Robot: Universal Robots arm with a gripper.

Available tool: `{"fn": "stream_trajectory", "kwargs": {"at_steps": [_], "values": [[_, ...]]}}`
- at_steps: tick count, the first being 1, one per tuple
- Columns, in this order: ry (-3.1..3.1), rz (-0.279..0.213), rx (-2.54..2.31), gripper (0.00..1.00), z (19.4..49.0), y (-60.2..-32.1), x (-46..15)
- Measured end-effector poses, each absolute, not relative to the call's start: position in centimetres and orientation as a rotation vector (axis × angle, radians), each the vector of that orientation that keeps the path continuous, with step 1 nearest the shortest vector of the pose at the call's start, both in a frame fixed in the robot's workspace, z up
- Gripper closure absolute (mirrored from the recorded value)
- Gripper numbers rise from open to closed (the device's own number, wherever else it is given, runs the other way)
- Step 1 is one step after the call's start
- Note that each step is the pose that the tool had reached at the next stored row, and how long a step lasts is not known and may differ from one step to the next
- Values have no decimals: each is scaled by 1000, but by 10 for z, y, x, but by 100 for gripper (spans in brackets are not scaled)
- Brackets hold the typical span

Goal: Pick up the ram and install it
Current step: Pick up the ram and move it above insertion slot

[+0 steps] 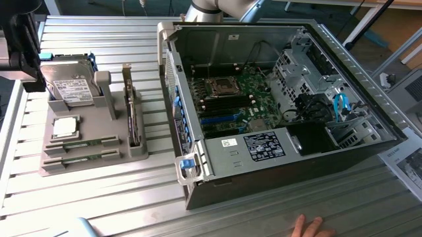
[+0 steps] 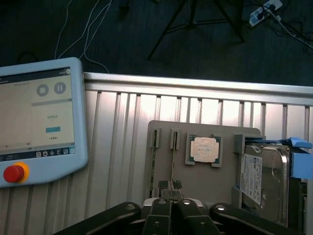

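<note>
Closest to the exterior camera, a person's hand [image 1: 310, 228] shows its fingertips at the near edge of the slatted aluminium table [image 1: 132, 197]. A pale-blue teach pendant [image 1: 82, 224] pokes in at the near edge too, toward the exterior view's left.

On the exterior view's left stands a grey parts holder [image 1: 89, 169]. Its two nearest slots each hold a long, thin green memory module set on edge: the nearer ram stick [image 1: 80, 161] and, just behind it, the farther ram stick [image 1: 82, 145]. Neither is held. Behind them lies the square silver-topped processor [image 1: 64, 127], and farthest back the hard drive [image 1: 72, 89] stands tilted. An expansion card [image 1: 132, 116] stands upright along the holder's side nearest the open computer case [image 1: 369, 89].

The case lies on its side on the exterior view's right, with its motherboard [image 1: 231, 101] exposed. Part of the robot arm [image 1: 218, 7] rises beyond its far side.

From the wrist camera, the gripper [image 2: 171, 197] hangs over the holder with its black jaws pressed together and nothing pinched between them. Its tips line up with the ends of the two ram sticks; whether they touch cannot be told.
</note>
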State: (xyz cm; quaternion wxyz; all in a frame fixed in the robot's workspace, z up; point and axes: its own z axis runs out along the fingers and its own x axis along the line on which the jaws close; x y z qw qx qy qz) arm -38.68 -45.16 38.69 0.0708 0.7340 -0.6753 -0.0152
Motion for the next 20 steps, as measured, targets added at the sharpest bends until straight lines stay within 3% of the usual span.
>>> {"fn": "stream_trajectory", "kwargs": {"at_steps": [11,20], "values": [[-2035,-36,2211,89,387,-452,-387],[-2053,26,2224,89,387,-451,-389]]}}
